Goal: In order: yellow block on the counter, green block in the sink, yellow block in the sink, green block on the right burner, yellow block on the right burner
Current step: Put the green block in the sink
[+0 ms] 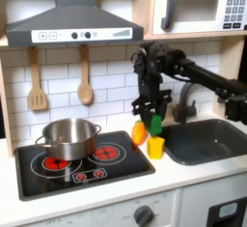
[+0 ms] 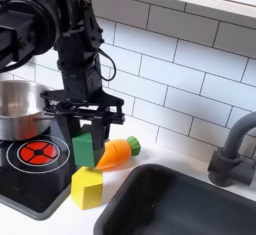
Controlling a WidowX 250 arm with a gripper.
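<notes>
Between the black fingers of the gripper (image 2: 90,137) sits the green block (image 2: 84,150), a small plain green toy cube, with the jaws narrowed around its upper part. It appears to be held up above the counter beside the black cooktop panel (image 2: 40,184). Judged: light, rigid, smooth-sided, so a pinch across two opposite flat faces, centred, should hold; an off-centre grip may let it twist or slip.

Just below and in front of the gripper lies the yellow block (image 2: 87,188), a small bright-yellow toy cube, on the pale off-white counter (image 2: 150,225) at the cooktop's corner. Same handling judged: light, stiff, slick; take it across parallel faces. In the first exterior view the yellow block (image 1: 155,146) stands directly under the gripper (image 1: 151,113).

Beside the gripper, toward the second exterior view's right, lies an orange-yellow rounded toy with a green tip (image 2: 118,153), close to the green block; contact uncertain.

Containers: the dark grey recessed sink (image 2: 190,204), beyond the toy on that side, shows nothing inside. The steel pot (image 1: 68,135), on the far side of the gripper over a red burner, has an interior I cannot see into.
</notes>
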